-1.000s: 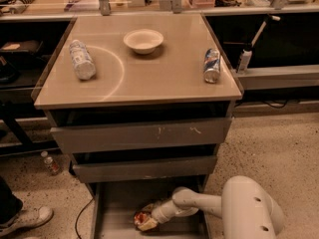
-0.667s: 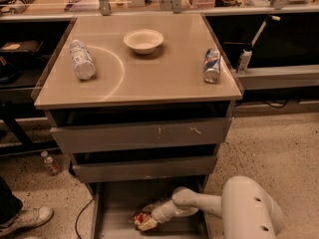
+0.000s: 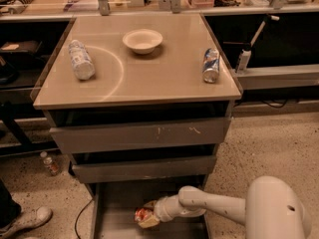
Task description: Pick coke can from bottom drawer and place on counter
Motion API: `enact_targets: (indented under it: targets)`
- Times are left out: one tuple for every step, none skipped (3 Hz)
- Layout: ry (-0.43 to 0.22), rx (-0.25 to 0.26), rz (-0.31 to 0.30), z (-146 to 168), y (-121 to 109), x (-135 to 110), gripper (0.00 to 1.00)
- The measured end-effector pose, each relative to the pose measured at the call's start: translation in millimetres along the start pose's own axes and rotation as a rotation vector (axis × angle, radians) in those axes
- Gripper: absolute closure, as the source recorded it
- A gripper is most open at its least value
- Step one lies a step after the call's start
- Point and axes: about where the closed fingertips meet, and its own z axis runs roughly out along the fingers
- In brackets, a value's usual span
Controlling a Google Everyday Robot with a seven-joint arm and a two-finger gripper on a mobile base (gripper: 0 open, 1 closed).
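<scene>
The bottom drawer (image 3: 117,205) is pulled open at the bottom of the view, a grey shallow tray. The coke can (image 3: 141,214), small and red, sits in it near the middle. My gripper (image 3: 146,216) reaches in from the right on a white arm and is down at the can, its fingers around it. The counter (image 3: 159,71) is the beige top above, with a pale arc mark.
On the counter lie a clear plastic bottle (image 3: 80,59) at the left, a white bowl (image 3: 142,40) at the back middle and a blue-and-silver can (image 3: 211,65) at the right. Two closed grey drawer fronts (image 3: 142,135) sit above the open drawer. A small bottle (image 3: 50,164) stands on the floor at the left.
</scene>
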Motion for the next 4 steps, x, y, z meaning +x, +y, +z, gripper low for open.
enact_targets:
  targets:
    - [-0.010,0.048,0.028,-43,19,-31,1.00]
    - [-0.011,0.094,0.050,-84,44,-61,1.00]
    - [0.003,0.070,0.037,-84,61,-61,1.00]
    - [0.003,0.071,0.037,-84,60,-61,1.00]
